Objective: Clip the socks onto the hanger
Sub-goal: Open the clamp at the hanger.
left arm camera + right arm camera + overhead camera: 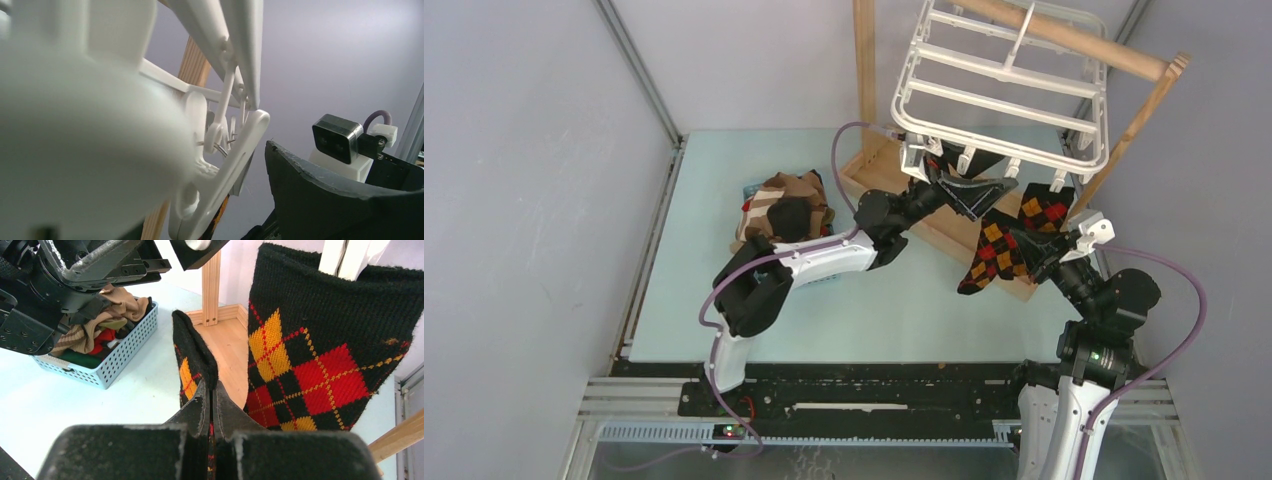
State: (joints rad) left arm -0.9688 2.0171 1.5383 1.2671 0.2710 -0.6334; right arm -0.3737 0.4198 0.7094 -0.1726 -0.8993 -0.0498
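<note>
- Argyle sock (989, 255), black with red, orange and yellow diamonds: clamped in the right end effector (1036, 243), hanging below the hanger's near edge, over the wooden stand's base board.
- Right wrist view: right end effector (210, 390) clenched, fingers pressed flat on the sock's (192, 352) edge; the fabric rises between them.
- Second argyle sock (1044, 208): already hanging from a clip on the hanger, just beside the held one. In the right wrist view it (330, 340) fills the right side, with the white clip at its top edge.
- Hanger (984, 61): white frame, tilted, hooked on the round rail of the wooden stand (1074, 38).
- Left end effector (992, 196): released, fingers spread in a V just under the hanger's near row of clips.
- Left wrist view only: a white clip (227, 165) very close up, left of the dark finger (325, 200), with a gap between them. Left side is a white blur; cannot tell what it is.
- More socks (784, 205), brown striped and black, piled in the blue basket (752, 188) on the counter (724, 170), well apart from the hanger. The right wrist view shows the basket's (120, 352) perforated wall.
</note>
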